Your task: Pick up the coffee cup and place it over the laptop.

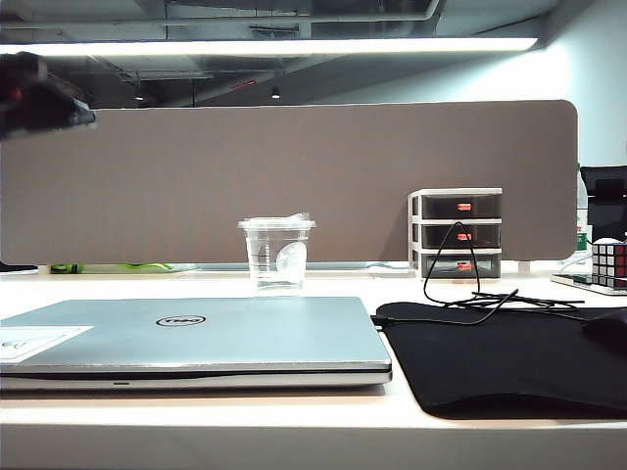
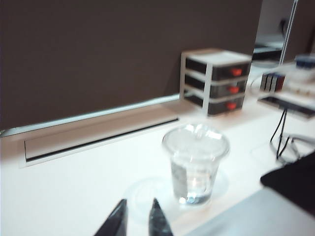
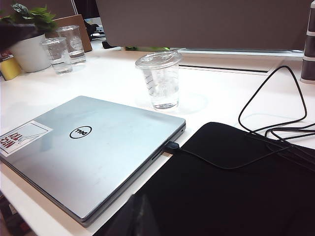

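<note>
Exterior view: a white desk [image 1: 294, 431] backed by a matte brown-grey partition panel [image 1: 294, 176] under a long strip light [image 1: 274, 45]
The clear tapered coffee cup [image 1: 276, 254] with its flat lid stands upright on the desk just behind the closed, thin silver-grey laptop [image 1: 196, 338], apart from it; a soft black mat [image 1: 509, 367] lies just beside the laptop, with a thin black cable [image 1: 460, 284] looping over it, and a small white three-drawer unit [image 1: 456, 233] stands at the panel. In the left wrist view the left gripper [image 2: 136, 220] hangs above the bare desk near the cup, its dark pointed fingers close together with a slim gap, gripping nothing. The right gripper [image 3: 135, 216] shows only as a dark blur over the mat; its jaws are shut on nothing
</note>
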You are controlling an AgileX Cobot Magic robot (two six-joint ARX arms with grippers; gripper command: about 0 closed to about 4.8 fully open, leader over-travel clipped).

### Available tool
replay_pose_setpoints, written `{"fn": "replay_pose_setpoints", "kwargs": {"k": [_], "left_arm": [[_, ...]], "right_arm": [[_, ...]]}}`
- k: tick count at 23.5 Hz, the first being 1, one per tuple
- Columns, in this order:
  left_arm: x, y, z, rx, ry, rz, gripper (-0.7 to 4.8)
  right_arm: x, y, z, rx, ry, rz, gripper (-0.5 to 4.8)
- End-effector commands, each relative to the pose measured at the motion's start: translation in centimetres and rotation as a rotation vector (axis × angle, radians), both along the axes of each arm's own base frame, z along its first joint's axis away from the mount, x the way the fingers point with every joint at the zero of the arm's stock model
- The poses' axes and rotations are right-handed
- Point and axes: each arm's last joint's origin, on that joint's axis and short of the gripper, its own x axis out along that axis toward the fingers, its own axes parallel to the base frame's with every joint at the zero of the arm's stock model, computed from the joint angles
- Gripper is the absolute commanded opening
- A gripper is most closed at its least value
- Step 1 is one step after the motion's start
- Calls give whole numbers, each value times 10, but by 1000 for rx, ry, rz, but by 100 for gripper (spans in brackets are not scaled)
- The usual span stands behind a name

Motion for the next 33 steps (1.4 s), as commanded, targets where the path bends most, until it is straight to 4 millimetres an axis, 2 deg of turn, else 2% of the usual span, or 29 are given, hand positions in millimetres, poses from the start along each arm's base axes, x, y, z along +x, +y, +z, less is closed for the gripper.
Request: {"fn": "replay_pose_setpoints", "kwargs": {"k": [1, 3, 7, 9, 11, 13, 14, 15, 16, 17, 18, 19, 24, 33], "left_arm": [[10, 0, -10, 34, -12, 0, 86], [18, 0, -21, 34, -5, 0, 126], [33, 0, -39, 30, 1, -9, 130], [33, -1, -38, 28, -19, -48, 129], [35, -7, -34, 29, -59, -16, 129], [45, -9, -29, 38, -81, -45, 146], [58, -10, -28, 42, -91, -129, 245], [67, -11, -28, 42, -90, -151, 309], [82, -13, -29, 43, -92, -182, 415], [90, -14, -30, 36, -89, -204, 462], [100, -14, -30, 13, -77, -231, 479], [110, -17, -31, 2, -73, -258, 479], [133, -21, -37, 18, -59, -389, 479], [170, -24, -56, 5, 37, -478, 479]], "right_arm": [[0, 0, -1, -2, -6, -3, -6], [0, 0, -1, -2, -6, -3, -6], [0, 0, -1, -2, -4, -4, -6], [0, 0, -2, -2, -1, -4, -6], [0, 0, -2, -2, 3, -3, -6], [0, 0, -2, -2, 3, -3, -6], [0, 0, -2, -2, 4, -4, -6], [0, 0, -2, -2, 4, -3, -6], [0, 0, -2, -2, 5, 0, -6], [0, 0, -2, -2, 6, 0, -6], [0, 0, -3, -3, 10, 0, -6], [0, 0, -3, -3, 14, 0, -6], [0, 0, -4, -4, 24, 0, -6], [0, 0, -4, -4, 24, 0, -6]]}}
